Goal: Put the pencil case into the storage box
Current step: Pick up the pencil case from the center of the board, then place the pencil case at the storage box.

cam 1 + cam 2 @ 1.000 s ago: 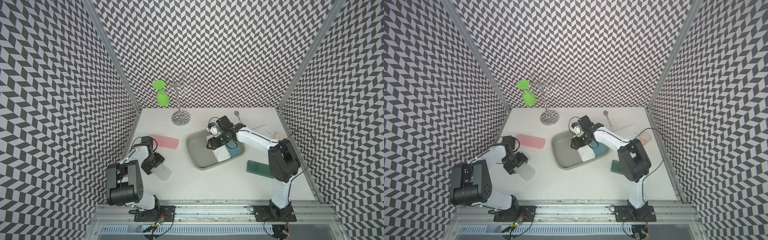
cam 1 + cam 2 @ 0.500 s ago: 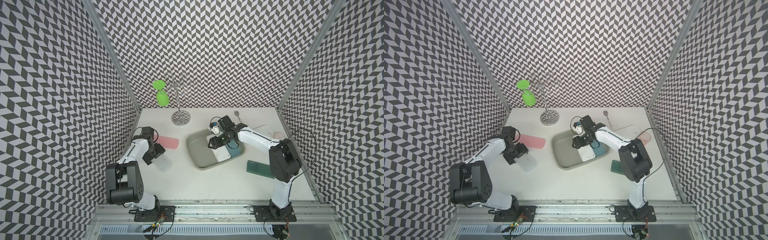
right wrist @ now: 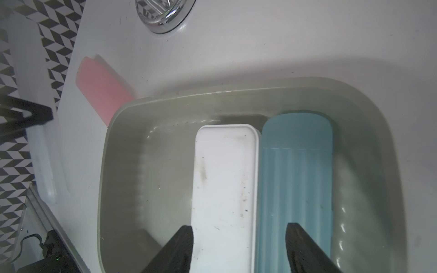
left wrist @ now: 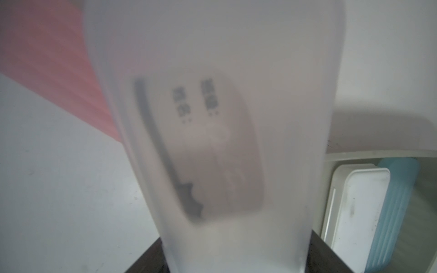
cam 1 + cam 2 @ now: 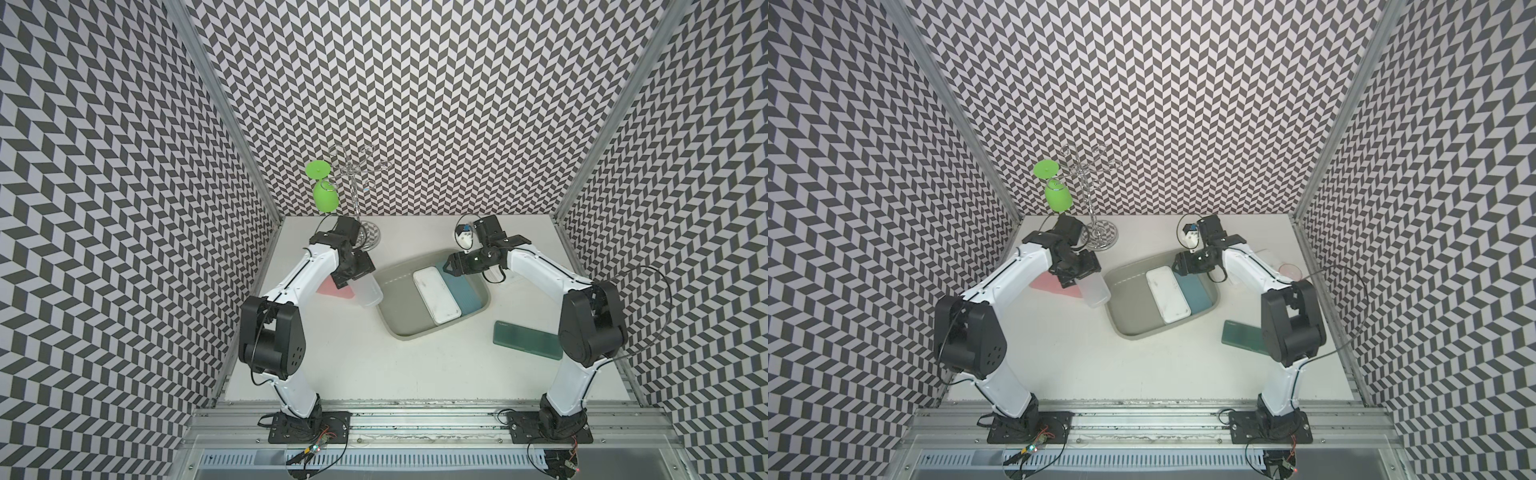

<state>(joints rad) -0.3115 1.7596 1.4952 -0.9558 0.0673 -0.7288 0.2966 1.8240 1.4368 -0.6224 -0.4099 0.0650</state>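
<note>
L claw (image 5: pixel 354 275) gripping frosted case (image 5: pixel 368 291), R claw (image 3: pixel 238 235) open over box (image 5: pixel 392 309)

Robot lab test booth. Walls (image 5: pixel 415 104) papered in black-and-white chevron, bare metal corner posts (image 5: pixel 224 108), plain white table (image 5: pixel 415 365). Left arm (image 5: pixel 299 278) and right arm (image 5: pixel 544 278) bolted to a metal rail (image 5: pixel 415 411) along the front.

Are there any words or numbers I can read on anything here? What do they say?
Nothing here can be read.
On the frosted pencil case: dark printed marks in the left wrist view, too blurred to read.
On the storage box: no writing shows.
</note>
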